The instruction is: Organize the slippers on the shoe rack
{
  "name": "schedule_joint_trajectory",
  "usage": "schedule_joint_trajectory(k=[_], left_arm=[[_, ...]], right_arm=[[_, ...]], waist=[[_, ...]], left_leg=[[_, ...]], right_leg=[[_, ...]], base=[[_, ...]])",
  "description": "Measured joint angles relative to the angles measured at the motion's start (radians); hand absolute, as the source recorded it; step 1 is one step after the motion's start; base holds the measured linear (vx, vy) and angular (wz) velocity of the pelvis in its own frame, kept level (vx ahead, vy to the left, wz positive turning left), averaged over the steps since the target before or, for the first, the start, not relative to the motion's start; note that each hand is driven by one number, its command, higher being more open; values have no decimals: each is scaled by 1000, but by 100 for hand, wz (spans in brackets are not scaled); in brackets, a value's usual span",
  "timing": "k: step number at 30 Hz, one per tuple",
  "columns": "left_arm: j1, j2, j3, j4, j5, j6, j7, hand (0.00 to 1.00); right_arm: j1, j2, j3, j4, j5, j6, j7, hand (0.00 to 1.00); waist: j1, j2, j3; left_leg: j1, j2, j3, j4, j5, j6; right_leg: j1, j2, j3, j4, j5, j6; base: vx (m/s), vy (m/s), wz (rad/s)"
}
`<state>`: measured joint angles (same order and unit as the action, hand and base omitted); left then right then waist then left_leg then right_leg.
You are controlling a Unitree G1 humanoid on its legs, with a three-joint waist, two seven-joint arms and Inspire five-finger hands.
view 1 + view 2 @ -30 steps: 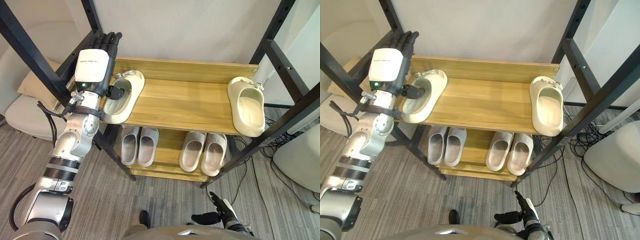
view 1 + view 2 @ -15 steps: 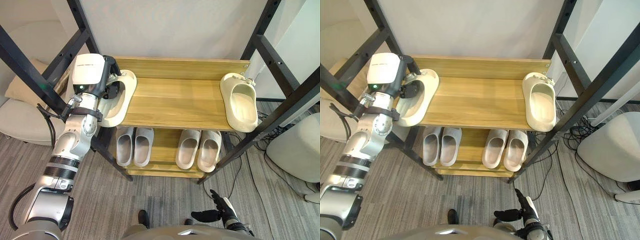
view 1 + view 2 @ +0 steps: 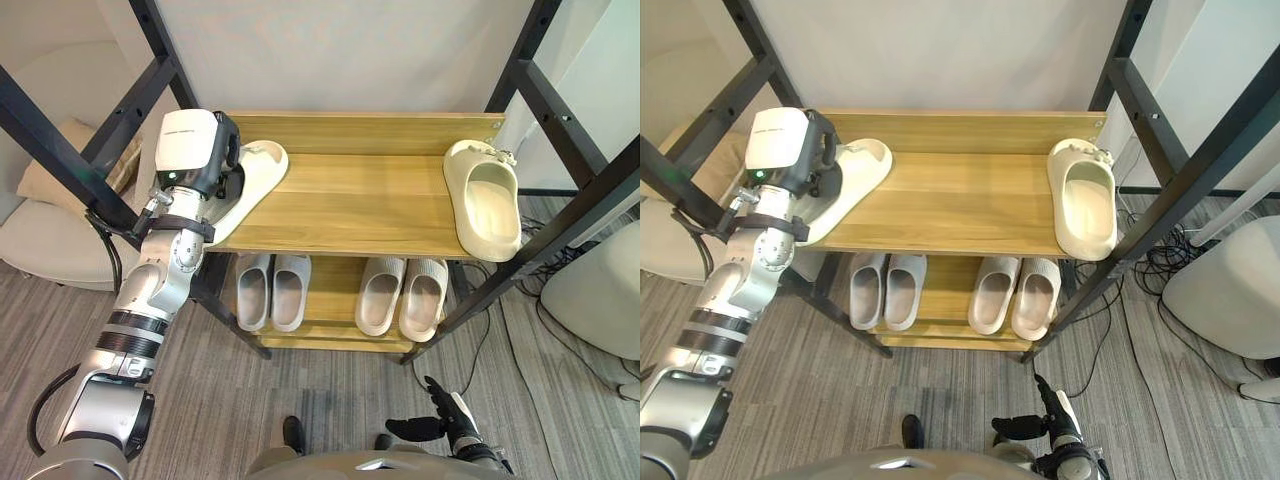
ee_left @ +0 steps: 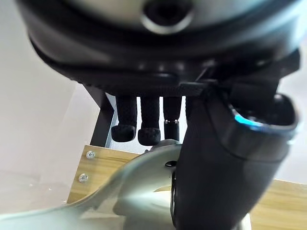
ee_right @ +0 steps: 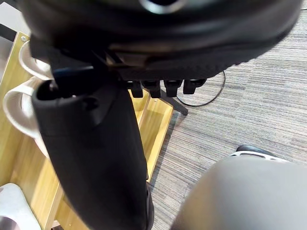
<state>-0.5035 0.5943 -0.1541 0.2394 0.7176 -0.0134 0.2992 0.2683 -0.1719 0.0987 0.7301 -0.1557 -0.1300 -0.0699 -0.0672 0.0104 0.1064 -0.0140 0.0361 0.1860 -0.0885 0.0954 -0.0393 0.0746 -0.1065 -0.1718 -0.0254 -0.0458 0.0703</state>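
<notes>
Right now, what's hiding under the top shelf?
A left pair and a right pair of grey slippers on the lower shelf. The top shelf covers their far ends; anything farther back is hidden.

Both head eyes look steeply down, sharing the shoe rack (image 3: pixel 350 205).

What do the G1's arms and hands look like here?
The left arm is built of silver-grey rounded segments with black ribbed rings at the joints. The left hand has dark fingers under a boxy white back cover with a small green light; its wrist view shows a thick dark thumb with a blue glint. The right hand is dark with a white patch on the back.
</notes>
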Motion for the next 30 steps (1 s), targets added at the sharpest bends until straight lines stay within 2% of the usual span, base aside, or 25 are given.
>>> schedule_joint_trajectory(k=[3,6,12,18,24,30], left_arm=[[-16,-15,-29,-3,-13,1,0,0],[-23,-68,-39,-26,-23,2,0,0],[-43,-158,-75,-59,-55,1,0,0],[-131,-245,-121,-51,-110,4,0,0],[-196,-286,-135,10,-167,7,1,0],[-229,-318,-137,75,-189,27,1,0]], right_arm=[[4,-8,-1,-13,0,3,-4,100],[15,-10,-1,-34,0,4,-6,100],[23,-14,-1,-79,1,9,-7,100],[41,-18,-20,-99,27,13,-11,100],[53,-27,-21,-115,41,18,-23,100],[60,-28,-21,-129,41,18,-28,100]], waist=[[-2,11,6],[-7,16,5],[-49,35,3],[-79,59,8],[-104,80,11],[-113,82,13]], left_leg=[[1,0,0,0,2,2],[1,0,1,0,2,3],[-1,3,19,0,2,3],[-3,3,19,0,2,3],[-7,3,17,0,3,4],[-11,3,17,0,3,4]], right_leg=[[0,-1,0,3,0,0],[-1,-1,3,3,1,1],[-20,-1,31,7,7,3],[-26,-2,38,8,10,6],[-31,-2,38,11,10,6],[-36,-2,38,12,10,6]], base=[[0,0,0],[0,0,0],[-8,3,-14],[-10,2,-3],[0,0,0],[0,0,0]])
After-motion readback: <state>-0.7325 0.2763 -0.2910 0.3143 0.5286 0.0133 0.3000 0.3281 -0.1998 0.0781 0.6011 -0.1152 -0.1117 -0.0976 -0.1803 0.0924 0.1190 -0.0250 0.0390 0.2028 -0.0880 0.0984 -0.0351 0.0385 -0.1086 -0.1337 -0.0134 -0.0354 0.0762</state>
